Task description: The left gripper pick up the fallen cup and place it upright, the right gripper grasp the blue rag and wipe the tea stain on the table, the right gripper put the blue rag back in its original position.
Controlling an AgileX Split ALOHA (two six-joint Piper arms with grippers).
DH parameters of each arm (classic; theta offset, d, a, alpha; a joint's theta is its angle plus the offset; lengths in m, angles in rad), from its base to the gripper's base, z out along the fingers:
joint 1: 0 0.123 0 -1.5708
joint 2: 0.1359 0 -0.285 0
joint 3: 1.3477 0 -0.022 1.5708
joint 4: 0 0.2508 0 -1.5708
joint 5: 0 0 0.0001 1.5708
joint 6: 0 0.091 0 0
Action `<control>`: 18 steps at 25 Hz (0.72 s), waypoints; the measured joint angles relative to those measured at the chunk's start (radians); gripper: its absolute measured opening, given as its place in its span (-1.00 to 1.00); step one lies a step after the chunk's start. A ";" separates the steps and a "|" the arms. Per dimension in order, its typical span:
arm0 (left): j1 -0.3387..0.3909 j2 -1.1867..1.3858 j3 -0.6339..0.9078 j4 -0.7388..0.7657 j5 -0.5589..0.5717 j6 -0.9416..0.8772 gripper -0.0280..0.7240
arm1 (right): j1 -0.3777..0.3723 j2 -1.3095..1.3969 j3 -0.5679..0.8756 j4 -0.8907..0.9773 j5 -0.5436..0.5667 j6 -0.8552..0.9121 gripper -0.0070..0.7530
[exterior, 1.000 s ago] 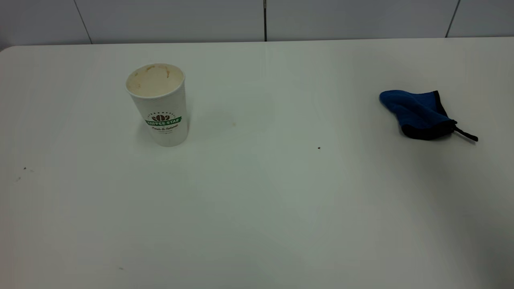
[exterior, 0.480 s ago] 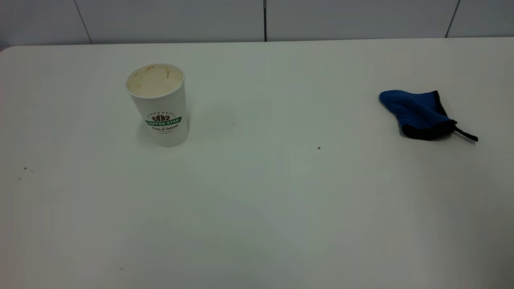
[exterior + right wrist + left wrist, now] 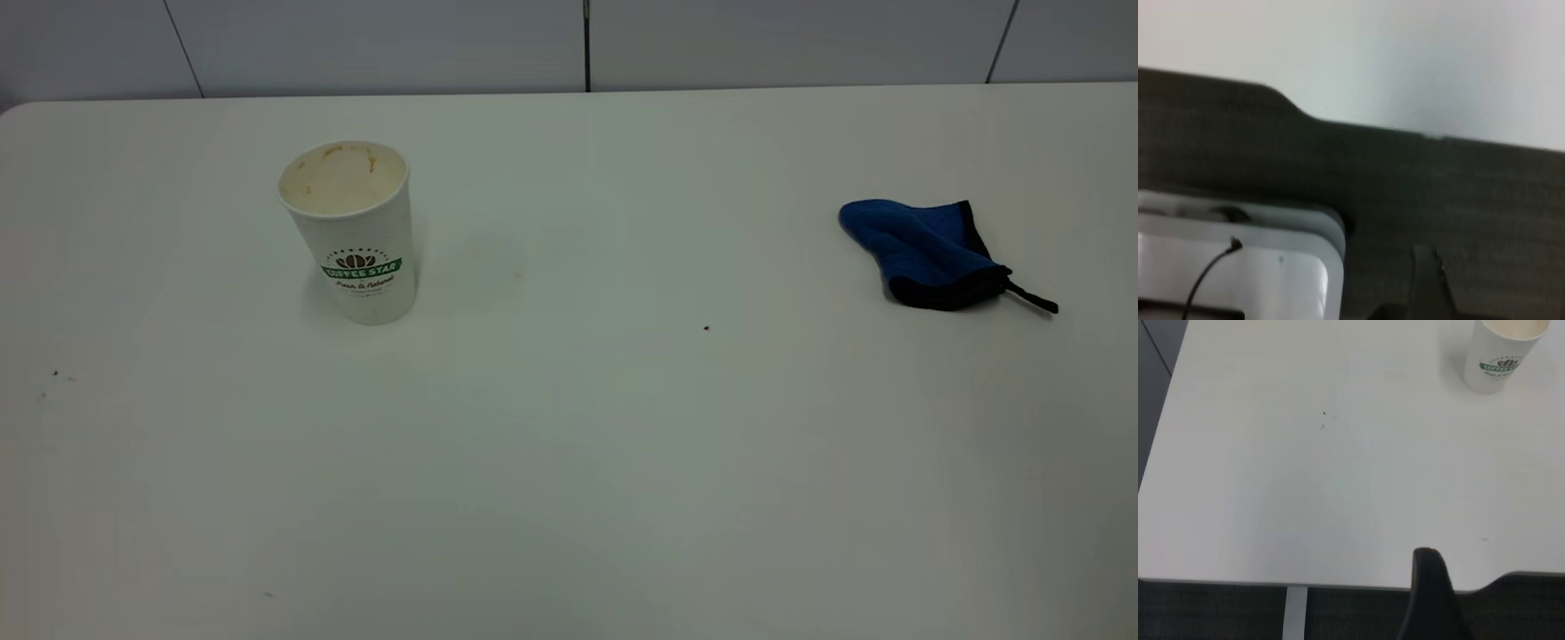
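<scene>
Cup [image 3: 351,233] upright on counter [image 3: 569,427] at ten o'clock; blue rag [image 3: 925,253] lying at three o'clock, well apart. Faint tan fleck [image 3: 518,276] just right of cup. Left claw [image 3: 1431,600] barely visible, right claw [image 3: 1426,283] likewise off counter; opening impossible to tell.

Cup [image 3: 351,233] upright on the table [image 3: 569,462], left of centre, toward the far edge. Blue rag [image 3: 925,252] flat on the table at far right — well apart from cup, roughly level with it. Faint tea stain [image 3: 517,276] between them, near the cup's right side. Tiny dark speck [image 3: 706,328] nearer the middle.
</scene>
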 joint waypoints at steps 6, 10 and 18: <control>0.000 0.000 0.000 0.000 0.000 0.000 0.47 | 0.000 -0.246 0.000 0.000 0.017 0.000 0.42; 0.000 0.000 0.000 0.000 0.000 0.000 0.47 | -0.022 -0.367 0.000 0.000 0.024 0.000 0.42; 0.000 0.000 0.000 0.000 0.000 0.000 0.47 | -0.105 -0.599 0.000 0.000 0.037 0.000 0.42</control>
